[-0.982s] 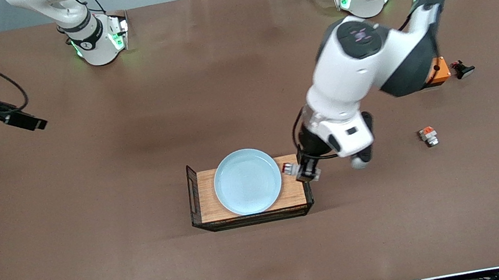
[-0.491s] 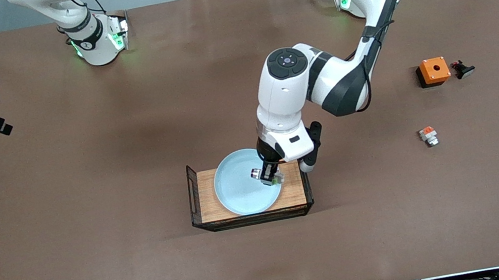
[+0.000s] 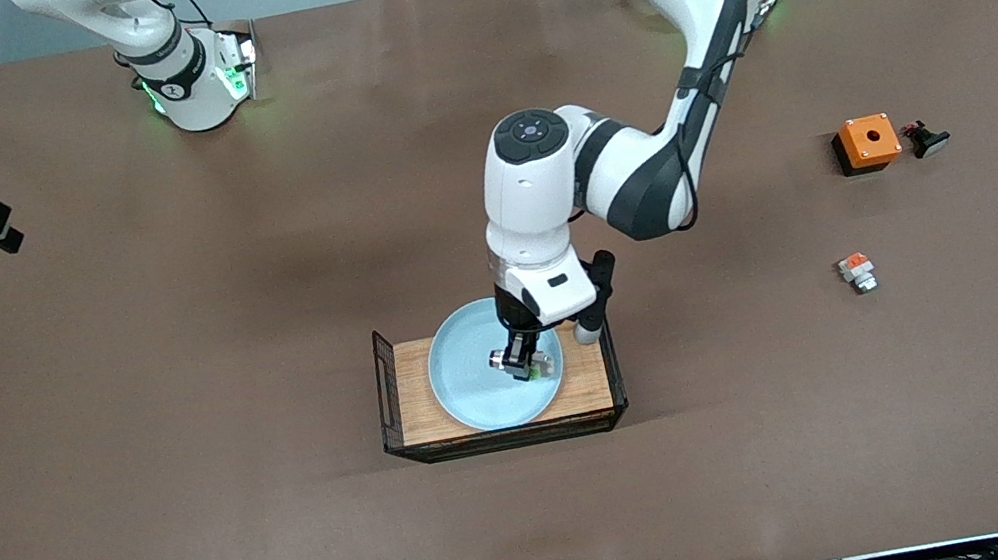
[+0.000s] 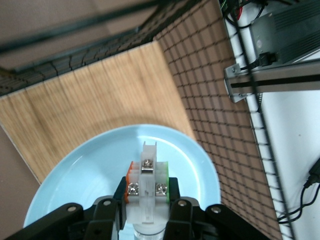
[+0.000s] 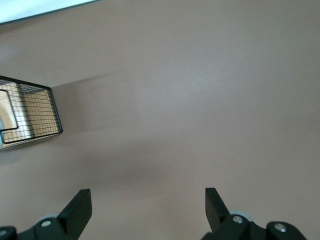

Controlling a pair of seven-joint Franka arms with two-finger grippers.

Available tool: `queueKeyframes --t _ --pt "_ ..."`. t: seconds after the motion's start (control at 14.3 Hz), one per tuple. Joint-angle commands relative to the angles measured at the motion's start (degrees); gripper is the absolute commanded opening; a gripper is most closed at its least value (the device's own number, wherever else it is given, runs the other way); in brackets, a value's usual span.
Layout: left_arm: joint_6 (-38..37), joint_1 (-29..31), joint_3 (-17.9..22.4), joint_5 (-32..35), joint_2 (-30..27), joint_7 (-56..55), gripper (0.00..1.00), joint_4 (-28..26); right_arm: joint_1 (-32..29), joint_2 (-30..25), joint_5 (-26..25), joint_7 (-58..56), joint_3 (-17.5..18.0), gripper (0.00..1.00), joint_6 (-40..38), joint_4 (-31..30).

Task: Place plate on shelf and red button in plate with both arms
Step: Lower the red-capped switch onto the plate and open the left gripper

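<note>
The left claw (image 3: 521, 363) hangs over the round, shallow pale-blue plate (image 3: 476, 385), which lies in the wooden tray with black wire-mesh walls (image 3: 402, 408) on the brown surface (image 3: 197, 533), and it is pinching the small red push-button switch with its whitish-grey body (image 4: 146, 185); the left wrist view shows the body clamped between the two black fingers (image 4: 107, 210), with the plate straight under it. The red cap itself is hidden in that view, so how squarely the switch sits in the grip is hard to judge. The main risk from here is the release: the switch is small and elongated, and if the claw lets go while well above the plate it may bounce or roll on the smooth glazed bottom, perhaps over the low rim onto the wooden floor of the tray. In the front view the claw is over the part of the plate toward the left arm's end of the tray rather than its middle, which leaves less margin on that edge. Pressing down too hard could tip or slide the plate, or jam the fingers against it. The right claw (image 5: 147, 210), fingers spread wide and holding nothing, waits over bare surface toward the right arm's end, well apart from the tray, and poses no risk.
</note>
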Motion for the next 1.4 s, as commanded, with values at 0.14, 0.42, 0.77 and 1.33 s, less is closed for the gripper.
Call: queueKeyframes --t 0.14,0.42,0.77,1.33 --pt "1.53 -1.17 1.17 1.46 1.61 -1.12 0.12 0.67 0.60 3.95 -1.53 -0.45 -0.29 1.00 -0.36 5.65" --pt "2.32 -1.08 1.17 1.46 1.87 -0.60 0.46 0.40 -0.28 5.54 -1.88 -0.45 -0.56 1.00 1.31 5.74" --pt "2.24 -1.17 1.17 2.42 1.88 -0.68 0.77 0.32 -1.33 6.07 -1.88 -4.83 -0.73 1.00 2.37 5.74" --pt "-4.16 -0.99 1.26 2.51 -2.85 3.43 1.00 0.58 -2.39 5.89 -1.88 -11.70 -0.73 1.00 2.37 5.74"
